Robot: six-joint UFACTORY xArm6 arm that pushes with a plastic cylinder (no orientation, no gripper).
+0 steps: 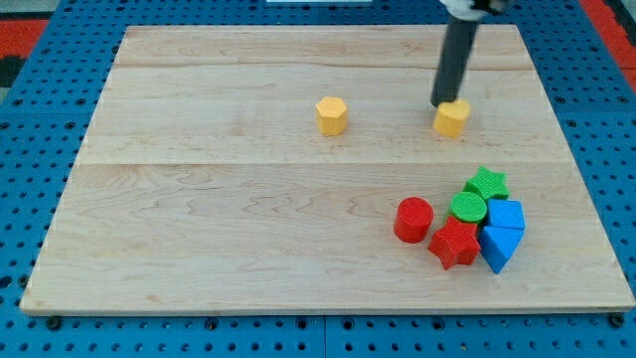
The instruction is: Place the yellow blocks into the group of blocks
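A yellow hexagonal block (332, 115) sits near the middle of the board's upper half. A second yellow block (452, 117) lies to its right. My tip (441, 104) touches that second block's upper left edge. The group sits at the lower right: a red cylinder (413, 219), a red star (455, 244), a green cylinder (468, 208), a green star (487, 183), and two blue blocks (506, 215) (498, 246). Both yellow blocks stand apart from the group.
The wooden board (199, 199) lies on a blue perforated base (40, 328). The rod rises from the tip toward the view's top edge.
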